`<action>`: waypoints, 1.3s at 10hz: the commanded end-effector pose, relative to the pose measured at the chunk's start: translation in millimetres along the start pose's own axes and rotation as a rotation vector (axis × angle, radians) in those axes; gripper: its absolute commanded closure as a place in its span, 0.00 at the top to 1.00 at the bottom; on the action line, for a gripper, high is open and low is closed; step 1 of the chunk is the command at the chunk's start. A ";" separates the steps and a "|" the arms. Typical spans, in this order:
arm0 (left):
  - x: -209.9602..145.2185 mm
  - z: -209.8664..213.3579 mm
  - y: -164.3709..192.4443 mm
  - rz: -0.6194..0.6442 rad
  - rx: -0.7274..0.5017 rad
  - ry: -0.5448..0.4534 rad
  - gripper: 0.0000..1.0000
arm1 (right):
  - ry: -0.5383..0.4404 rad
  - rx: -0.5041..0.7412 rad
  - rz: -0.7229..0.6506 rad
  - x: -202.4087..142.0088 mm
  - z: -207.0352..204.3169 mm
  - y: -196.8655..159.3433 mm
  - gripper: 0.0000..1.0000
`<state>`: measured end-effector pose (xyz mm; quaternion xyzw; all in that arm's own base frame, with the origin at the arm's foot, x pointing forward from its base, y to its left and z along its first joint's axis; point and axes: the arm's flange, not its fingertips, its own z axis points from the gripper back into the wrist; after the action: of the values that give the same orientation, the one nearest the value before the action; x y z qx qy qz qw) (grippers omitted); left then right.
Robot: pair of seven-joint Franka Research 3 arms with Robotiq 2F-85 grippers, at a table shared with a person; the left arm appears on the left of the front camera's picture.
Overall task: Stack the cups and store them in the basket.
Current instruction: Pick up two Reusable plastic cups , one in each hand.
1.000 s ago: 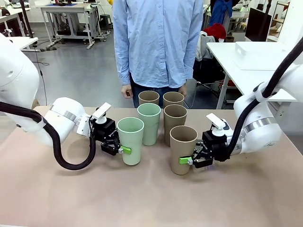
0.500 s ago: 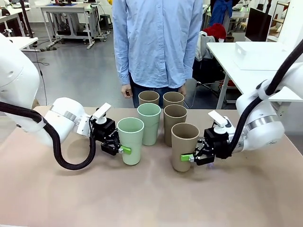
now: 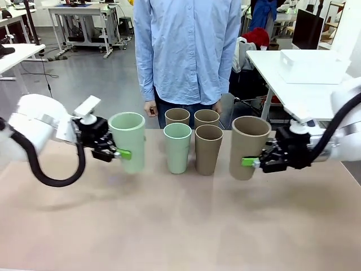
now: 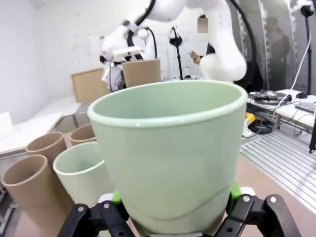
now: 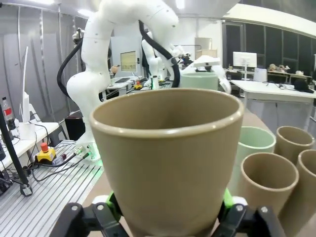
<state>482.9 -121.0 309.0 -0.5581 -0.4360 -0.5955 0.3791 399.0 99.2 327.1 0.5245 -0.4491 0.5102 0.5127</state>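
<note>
The left gripper (image 3: 122,153) is being kept clenched on a mint cup (image 3: 127,141), with its green pads (image 3: 124,153) being pressed against the lower wall. In the left wrist view the same gripper (image 4: 173,219) is being seen clasping that cup (image 4: 170,148) near its base from both sides. The cup is being held upright, mouth up and seemingly clear of the table (image 3: 180,226), at 9 o'clock of the standing group.

The right gripper (image 3: 251,161) is being kept clenched on a tan cup (image 3: 248,145), likewise low on its wall. The grip is also being shown in the right wrist view, fingers (image 5: 168,219) on either side of the cup (image 5: 165,158). This cup is being held upright at 3 o'clock of the group, well apart from the mint cup.

Between the two, four cups are being left standing close together in a square. A second mint cup (image 3: 177,148) is at 8 o'clock and a front tan cup (image 3: 208,149) just beside it at 4 o'clock. A rear-left tan cup (image 3: 177,116) is at 10 o'clock and a rear-right tan cup (image 3: 206,118) at 2 o'clock.

At 12 o'clock, past the far edge, a person (image 3: 188,51) is standing with hands hanging just behind the rear cups.
</note>
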 end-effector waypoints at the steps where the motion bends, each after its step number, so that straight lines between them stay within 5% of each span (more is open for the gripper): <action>1: 31.8 25.4 -38.0 -0.009 0.058 -0.011 0.85 | -0.010 -0.035 -0.024 14.9 35.3 22.8 0.85; 5: 54.2 63.9 -85.3 -0.045 0.128 0.044 0.85 | -0.056 -0.111 -0.023 13.8 93.5 47.4 0.85; 13: 42.1 71.8 -91.3 -0.019 0.148 0.069 0.85 | -0.059 -0.135 -0.024 8.9 105.1 39.8 0.85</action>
<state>416.9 -21.4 338.4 -0.4985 -0.4718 -0.5858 0.4310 368.1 -6.8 341.5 0.5110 -0.4888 0.4562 0.5402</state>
